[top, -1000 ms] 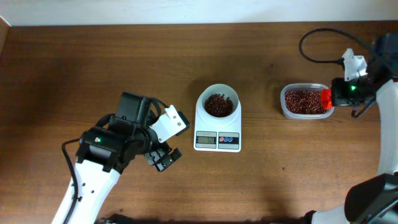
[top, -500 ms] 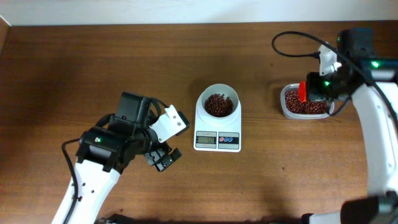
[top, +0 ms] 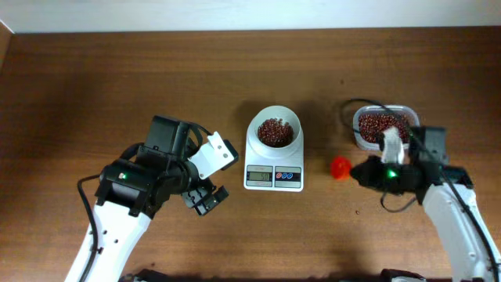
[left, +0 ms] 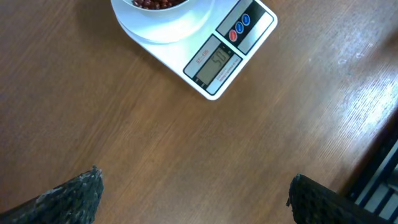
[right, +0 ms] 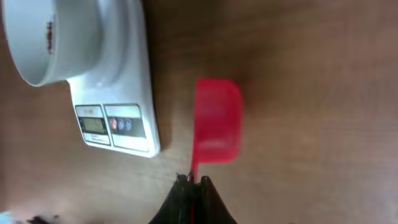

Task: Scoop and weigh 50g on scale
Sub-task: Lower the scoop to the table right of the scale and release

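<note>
Sitting mid-worktop (top: 117, 78), the scale (top: 273, 174) carries a white bowl (top: 261, 119) with the beans (top: 275, 131) heaped inside. The right tool (right: 194, 183) is pinched together on the handle of a red scoop (right: 216, 121), just beside the scale's right edge. The left tool (top: 205, 200) hangs spread wide apart left of the scale, gripping nothing. A clear tub (top: 356, 129) sits farther right.

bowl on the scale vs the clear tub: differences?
Shape: the bowl is round; the tub is rectangular with rounded corners.
Material: the bowl is opaque white; the tub is clear plastic.
Placement: the bowl sits on the scale platform; the tub stands directly on the table, to the right of the scale.
Shared: both hold dark red-brown beans.
</note>
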`<state>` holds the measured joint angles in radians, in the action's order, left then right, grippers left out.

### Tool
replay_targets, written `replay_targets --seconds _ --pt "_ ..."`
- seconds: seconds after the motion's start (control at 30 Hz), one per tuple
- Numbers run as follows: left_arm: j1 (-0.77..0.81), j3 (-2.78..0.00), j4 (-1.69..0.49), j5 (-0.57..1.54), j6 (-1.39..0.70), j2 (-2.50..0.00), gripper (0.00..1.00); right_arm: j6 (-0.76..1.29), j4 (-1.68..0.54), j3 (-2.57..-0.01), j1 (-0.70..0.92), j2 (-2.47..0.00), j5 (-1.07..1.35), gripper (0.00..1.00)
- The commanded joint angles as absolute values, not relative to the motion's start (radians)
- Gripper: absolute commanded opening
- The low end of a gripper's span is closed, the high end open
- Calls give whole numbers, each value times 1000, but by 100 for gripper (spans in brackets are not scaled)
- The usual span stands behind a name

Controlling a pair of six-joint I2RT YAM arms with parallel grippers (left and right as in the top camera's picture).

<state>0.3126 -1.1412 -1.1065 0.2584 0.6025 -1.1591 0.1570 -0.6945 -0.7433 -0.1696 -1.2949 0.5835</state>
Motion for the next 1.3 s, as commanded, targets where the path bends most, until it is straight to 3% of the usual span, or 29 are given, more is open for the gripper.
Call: replay_targets --seconds 0.0,0.13,0.3,0.53,0.7,0.83,0.87,0.9,0.93,1.0,1.07,1.27 --pt "309 -1151 -1105 273 615 -1150 99 80 -638 -654 -339 -1279 826 4" --pt "309 -1151 -1105 273 614 -1150 99 13 -646 -644 -567 -1280 863 4" --pt "309 -1151 -1105 273 615 -1150 99 19 -620 -644 -712 -1280 762 4" --pt "309 -1151 -1105 273 614 -1150 99 18 -655 -621 -720 -1283 589 5" --pt "309 -1151 -1105 273 614 -1150 99 19 -654 -570 -720 -1283 543 13" --pt "309 -1151 -1105 273 615 -1150 99 19 -638 -570 -720 -1283 537 36" --pt "309 -1151 -1105 273 615 -1150 99 19 -638 -570 -720 -1283 537 50" --pt "309 -1151 -1105 273 615 -1150 99 19 -639 -570 -720 -1283 537 55" --pt "309 -1151 -1105 273 615 -1150 99 19 -635 -570 -720 -1283 537 72" --pt "309 -1151 -1105 273 615 -1150 99 19 -627 -574 -720 -1282 559 78" --pt "309 -1151 -1105 273 614 -1150 99 18 -636 -596 -720 -1281 595 99" --pt "309 -1151 -1105 273 614 -1150 99 14 -931 -915 -720 -1224 590 99"
